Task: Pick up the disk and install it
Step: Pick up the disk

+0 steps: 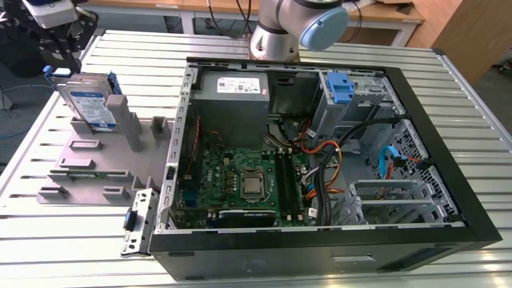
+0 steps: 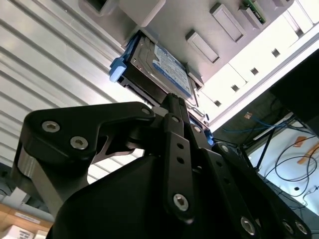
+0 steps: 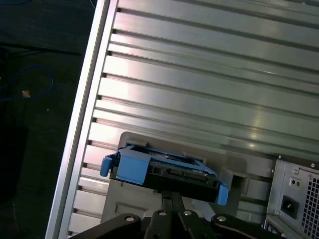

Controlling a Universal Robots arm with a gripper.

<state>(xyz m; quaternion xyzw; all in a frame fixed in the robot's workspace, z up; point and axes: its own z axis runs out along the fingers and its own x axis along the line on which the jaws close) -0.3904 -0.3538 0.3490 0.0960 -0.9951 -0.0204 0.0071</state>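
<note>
Farthest toward the exterior view's left, tool (image 1: 62,53) poised just above the disk (image 1: 86,103), pointed down at its upper end. Fingers (image 2: 174,149) drawn together, nothing seen between them; tips close to the disk's top edge, contact impossible to judge. Disk not yet lifted: standing on its short end in a grey fixture (image 1: 112,157) on the bench (image 1: 56,240), leaning a little, label face showing in the exterior view, blue rails along both long edges. Long axis roughly upright, then, and running straight away from the tool. Same relation in both wrist views: narrow upper end of the disk (image 3: 169,175) lying crosswise just beyond the tool (image 3: 169,196) in the first wrist view, labelled face of the disk (image 2: 169,67) slanting away past the tool (image 2: 173,98) in the second wrist view. Arm base (image 1: 276,36) rooted behind the case, wrist end out over the fixture side, aimed downward. Further right, open computer case (image 1: 320,258) on its side, well apart from the disk, with grey power supply (image 1: 232,90) at its rear and a bare blue bracket (image 1: 340,87) in the drive bay toward the exterior view's right.
</note>
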